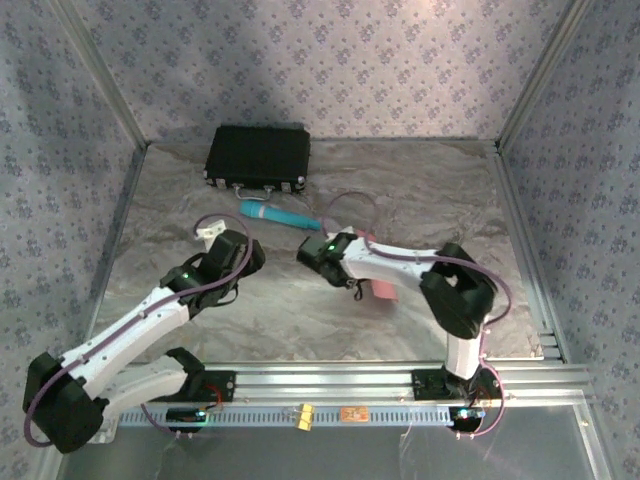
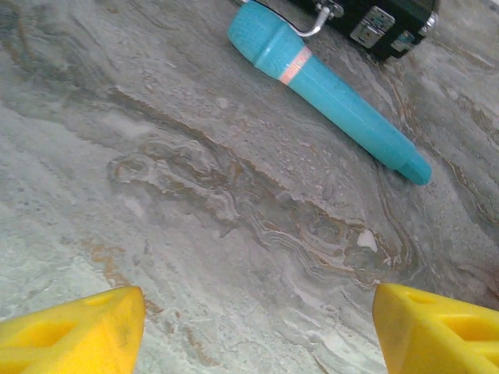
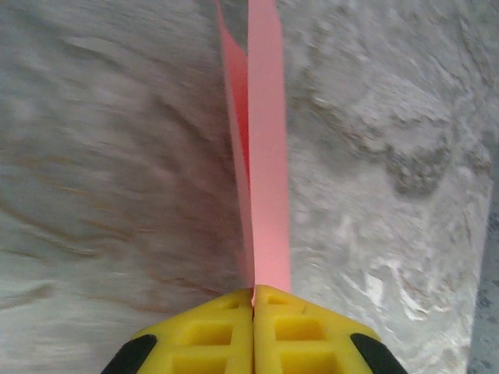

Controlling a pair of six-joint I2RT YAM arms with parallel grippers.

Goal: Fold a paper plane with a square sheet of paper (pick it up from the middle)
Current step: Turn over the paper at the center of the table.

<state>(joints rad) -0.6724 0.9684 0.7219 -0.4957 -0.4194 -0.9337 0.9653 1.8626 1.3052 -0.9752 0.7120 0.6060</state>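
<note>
The salmon-pink sheet of paper point(image 3: 265, 156) is folded into a narrow creased shape and pinched between the yellow jaws of my right gripper point(image 3: 253, 290). It reaches away from the jaws above the marbled table, its layers slightly parted. From above, a bit of the pink paper point(image 1: 381, 290) shows under the right forearm, near the right gripper point(image 1: 360, 283). My left gripper point(image 2: 259, 312) stands open over bare table, its yellow fingertips point(image 2: 86, 327) wide apart with nothing between them. From above, the left gripper point(image 1: 245, 252) sits left of the paper.
A teal cylinder point(image 2: 327, 97) lies on the table ahead of the left gripper, also seen as the teal cylinder point(image 1: 280, 215) from above. Behind it rests a black case point(image 1: 258, 156) near the back wall. Metal frame rails point(image 1: 520, 220) border the table.
</note>
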